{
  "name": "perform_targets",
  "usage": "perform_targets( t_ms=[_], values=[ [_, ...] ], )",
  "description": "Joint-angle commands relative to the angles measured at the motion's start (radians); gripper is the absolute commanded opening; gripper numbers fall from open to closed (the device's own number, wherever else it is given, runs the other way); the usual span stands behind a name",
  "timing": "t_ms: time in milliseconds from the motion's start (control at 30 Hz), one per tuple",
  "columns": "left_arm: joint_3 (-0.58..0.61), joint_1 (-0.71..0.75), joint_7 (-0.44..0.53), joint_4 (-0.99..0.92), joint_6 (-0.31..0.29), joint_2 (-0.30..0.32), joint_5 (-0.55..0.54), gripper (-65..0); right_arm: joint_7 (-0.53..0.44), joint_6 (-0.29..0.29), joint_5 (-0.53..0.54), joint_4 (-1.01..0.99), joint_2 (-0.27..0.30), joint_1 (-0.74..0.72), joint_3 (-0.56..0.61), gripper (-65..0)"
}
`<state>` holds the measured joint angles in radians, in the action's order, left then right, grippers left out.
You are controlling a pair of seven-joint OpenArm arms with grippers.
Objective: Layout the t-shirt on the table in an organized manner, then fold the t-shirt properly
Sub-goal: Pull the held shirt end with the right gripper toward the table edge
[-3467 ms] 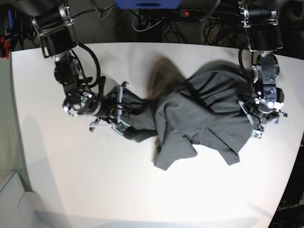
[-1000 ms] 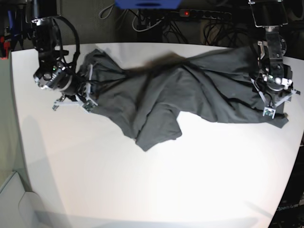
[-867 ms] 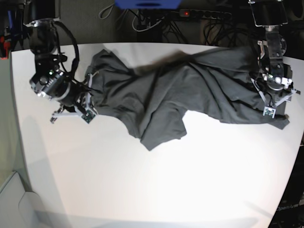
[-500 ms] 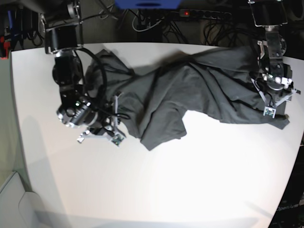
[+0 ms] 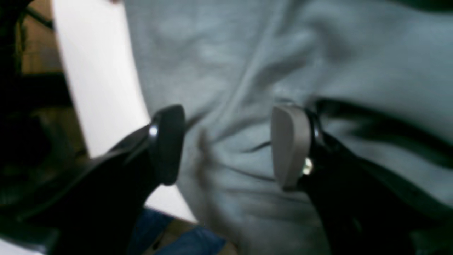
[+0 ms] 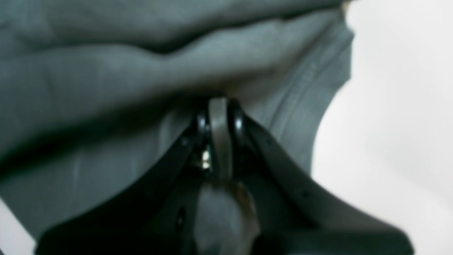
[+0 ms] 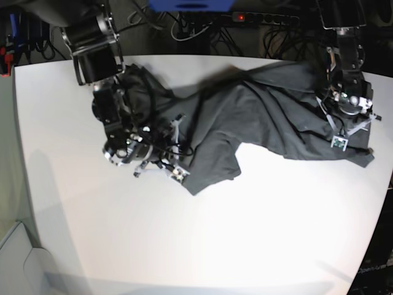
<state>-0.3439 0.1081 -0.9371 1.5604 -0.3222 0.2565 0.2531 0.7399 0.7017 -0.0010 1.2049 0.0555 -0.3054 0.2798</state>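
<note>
White table (image 7: pixel 202 239), t-shirt (image 7: pixel 264 117) stretched across, left tool (image 5: pixel 226 141) apart over cloth, right tool (image 6: pixel 219 120) together, overhead only.

The white table (image 7: pixel 202 239) carries the rumpled charcoal t-shirt (image 7: pixel 270 117) spread across its far half.

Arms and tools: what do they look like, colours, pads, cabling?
Both arms are black, with blocky housings at the shoulders and loose black cables looped alongside. The left tool has curved black fingers, one with a pale grey pad. The right tool also has black fingers around a pale pad. Small silver screws show.
</note>
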Motion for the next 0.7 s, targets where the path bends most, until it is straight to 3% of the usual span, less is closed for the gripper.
perform_targets(
  t_ms=[0, 267, 500, 600, 633, 667],
  values=[
    [-0.004, -0.008, 0.007, 0.041, 0.008, 0.011, 0.013, -27.1, -0.016, -0.004, -0.006, -0.017, 0.0, -0.028, -0.003, -64.9],
    [-0.005, -0.009, 0.007, 0.068, 0.008, -0.001, 0.013, -27.0, -0.13, -0.004, -0.006, -0.231, 0.054, -0.166, -0.021, -64.9],
    [-0.005, -0.012, 0.007, 0.079, 0.008, -0.003, 0.013, -27.0, -0.336, -0.004, -0.006, -0.541, 0.083, -0.323, -0.081, -64.9],
    [-0.005, -0.008, 0.007, 0.079, 0.008, -0.001, 0.013, -27.0, -0.379, -0.004, -0.004, -0.607, 0.094, -0.367, -0.081, -64.9],
    [-0.011, -0.008, 0.007, 0.079, 0.008, -0.001, 0.013, -27.0, -0.389, -0.023, -0.004, -0.607, 0.106, -0.371, -0.081, -64.9],
    [-0.024, -0.008, 0.007, 0.079, 0.008, -0.001, 0.013, -27.0, -0.397, -0.084, -0.003, -0.607, 0.113, -0.374, -0.083, -64.9]
  ],
)
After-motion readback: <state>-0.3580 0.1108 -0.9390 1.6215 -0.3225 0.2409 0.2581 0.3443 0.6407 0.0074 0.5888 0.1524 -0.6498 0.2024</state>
